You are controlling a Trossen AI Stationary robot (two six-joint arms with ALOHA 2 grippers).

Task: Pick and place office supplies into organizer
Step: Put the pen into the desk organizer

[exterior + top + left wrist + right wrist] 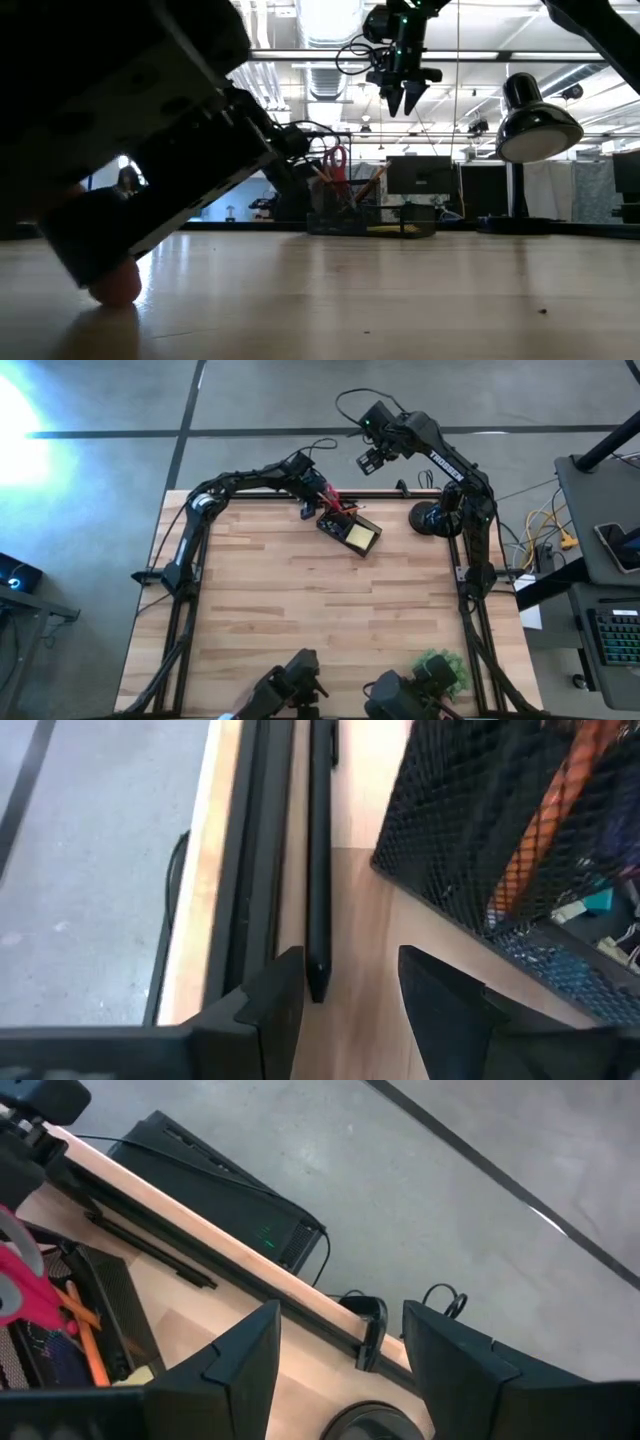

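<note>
The black mesh organizer [345,527] stands near the table's far edge. It holds the yellow sticky-note pad [363,539], the red-handled scissors [336,163], an orange pencil [550,820] and a small blue piece [600,904]. A thin black pen [318,900] lies flat on the table along the far rail, behind the organizer. My left gripper [350,995] is open and low over the table, with a finger on either side of the pen's near end. My right gripper [374,457] is open and raised high beyond the far edge.
A black desk lamp [430,518] sits at the far right corner, and a green plant [440,665] near the near edge. The black rail [262,850] runs along the far edge beside the pen. In the low view a dark bulk [130,130] fills the left foreground and the lamp [535,120] stands to the right.
</note>
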